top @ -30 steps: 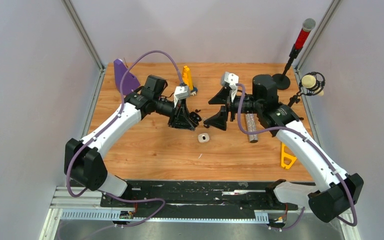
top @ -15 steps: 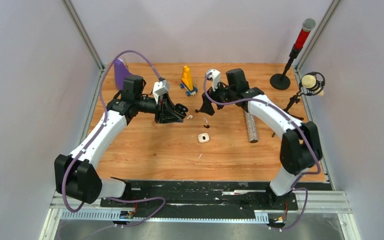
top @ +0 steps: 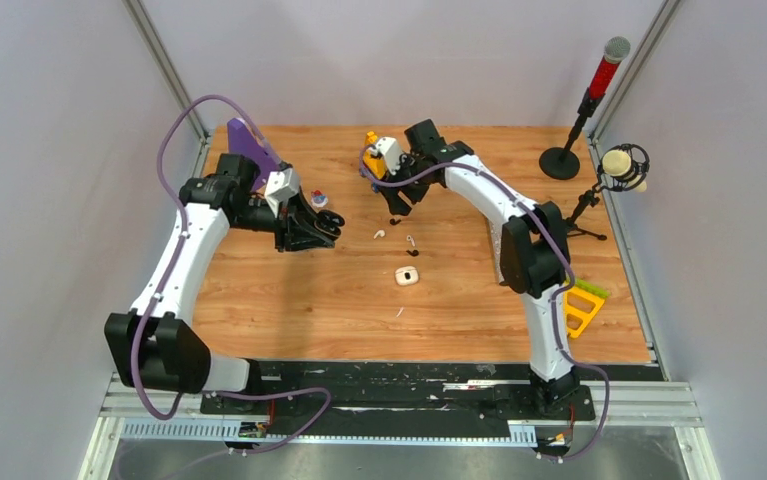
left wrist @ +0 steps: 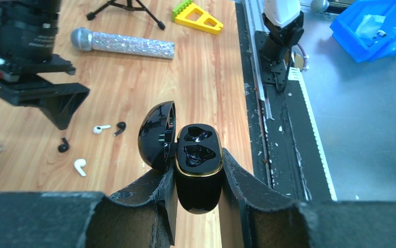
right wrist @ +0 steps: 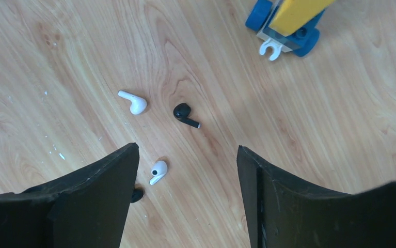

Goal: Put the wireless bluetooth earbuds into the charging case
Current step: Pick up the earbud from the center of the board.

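I am watching the left gripper (left wrist: 198, 178) clamping the black charging case (left wrist: 198, 155) by its lower body, one finger pressing on each side. In the left wrist view the case's lid (left wrist: 158, 134) is standing hinged open to the left. Both wells inside the gold-rimmed body are showing empty.

The right gripper (right wrist: 186, 150) is hanging over the far middle of the bench (right wrist: 56, 62), its fingers spread wide and nothing between them. Four earbuds (top: 379, 235) are lying loose on the wood beneath it. Through the right wrist camera I am seeing a white earbud (right wrist: 133, 103) with a black earbud (right wrist: 185, 114) just beside it. A second white earbud (right wrist: 158, 171) is lying close to the left finger (right wrist: 97, 196). A second black earbud (right wrist: 137, 195) is peeking out from behind that finger, mostly hidden. None of them is touching the gripper.

From the top camera, the held case is sitting well apart from the earbuds, off to their left. A white case (top: 406, 276) is resting on the bench, nearer the arm bases than the earbuds. A yellow toy with blue wheels (right wrist: 288, 20) is standing just beyond the right gripper. A glittery silver microphone (left wrist: 123, 45) is lying flat further to the right.
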